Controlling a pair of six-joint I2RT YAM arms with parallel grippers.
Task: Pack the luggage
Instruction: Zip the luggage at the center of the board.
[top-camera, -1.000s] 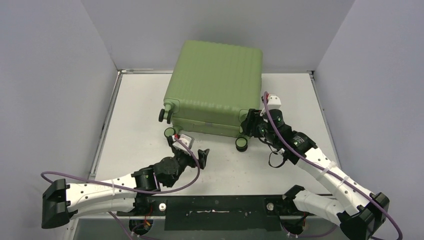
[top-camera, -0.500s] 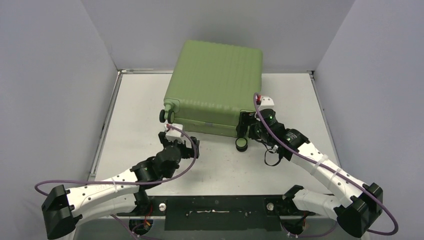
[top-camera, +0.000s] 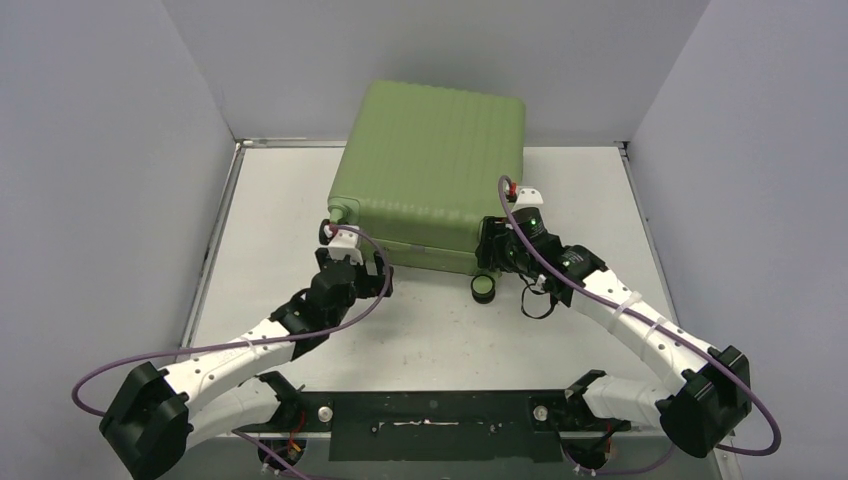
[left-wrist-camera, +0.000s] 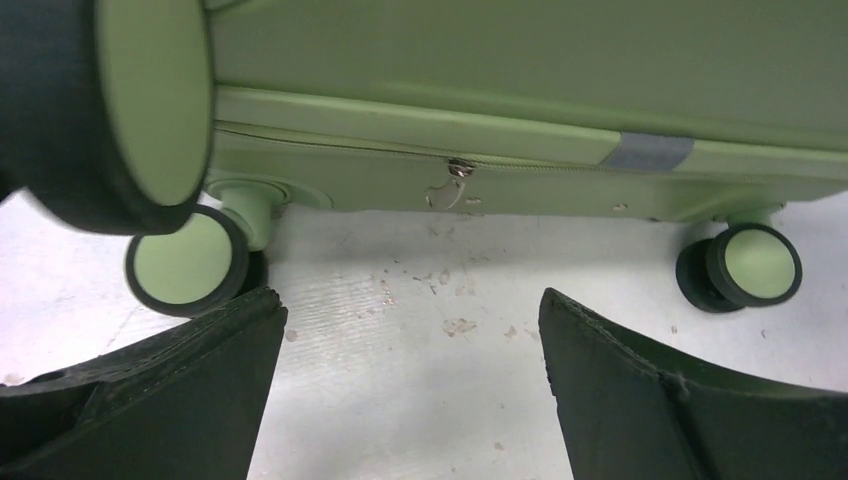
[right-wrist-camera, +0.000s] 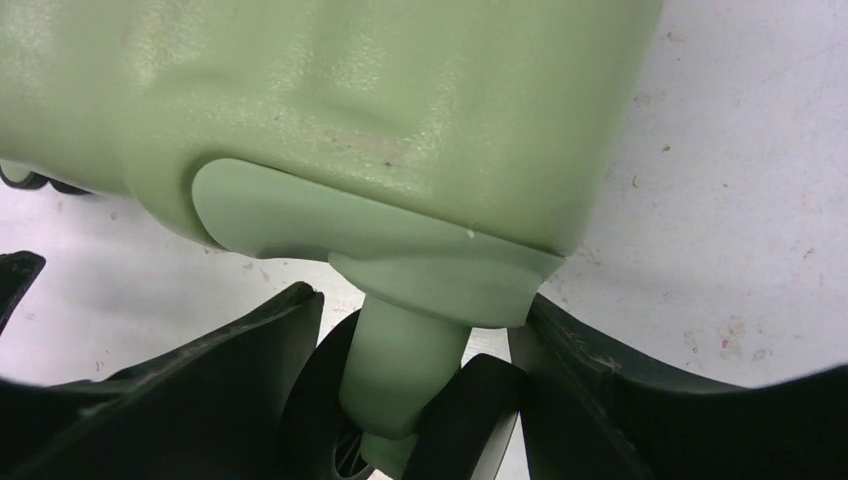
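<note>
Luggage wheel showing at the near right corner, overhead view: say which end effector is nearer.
Right. The right end effector straddles a caster stem right beside that wheel; the left end effector sits open by the luggage's opposite near corner.

left arm (top-camera: 225, 365), right arm (top-camera: 645, 330): white shells, black joints | purple cables (top-camera: 96, 362) looping | green wrist light (top-camera: 534, 221) | black tool fingers (left-wrist-camera: 170, 400) | black base plate (top-camera: 430, 425)

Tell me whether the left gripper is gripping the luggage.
No, the left gripper stands wide open and empty, stopping short of the luggage ahead of it.
</note>
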